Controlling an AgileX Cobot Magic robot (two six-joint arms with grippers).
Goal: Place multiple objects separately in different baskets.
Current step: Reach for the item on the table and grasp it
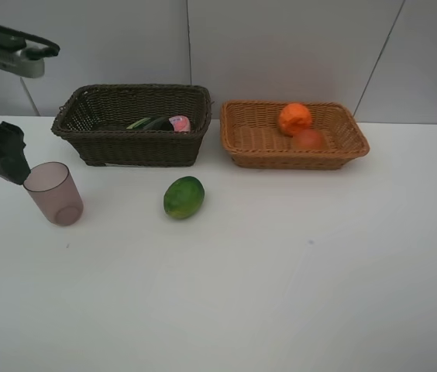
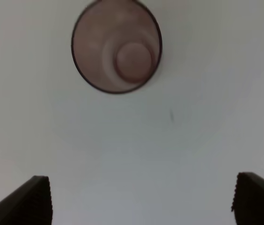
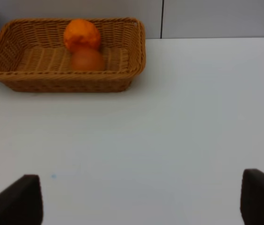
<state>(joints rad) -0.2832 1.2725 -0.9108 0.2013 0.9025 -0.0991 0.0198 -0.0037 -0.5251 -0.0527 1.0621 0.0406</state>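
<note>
Left tool [image 2: 141, 180] spread wide near the mauve cup [image 2: 116, 47]: light, likely slick, best pinched over its rim wall.

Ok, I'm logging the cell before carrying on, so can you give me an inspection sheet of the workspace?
Surface: white table, no spills seen.
Job's things: mauve cup and green fruit on the table; pink bottle and dark bottle in the dark basket; orange and red-orange fruit in the tan basket.
Clutter: nothing seen.
Grippers: left gripper open, facing the cup, holding nothing; right gripper open, empty.
Cables: nothing seen.
Surroundings: pale panelled wall behind.
</note>
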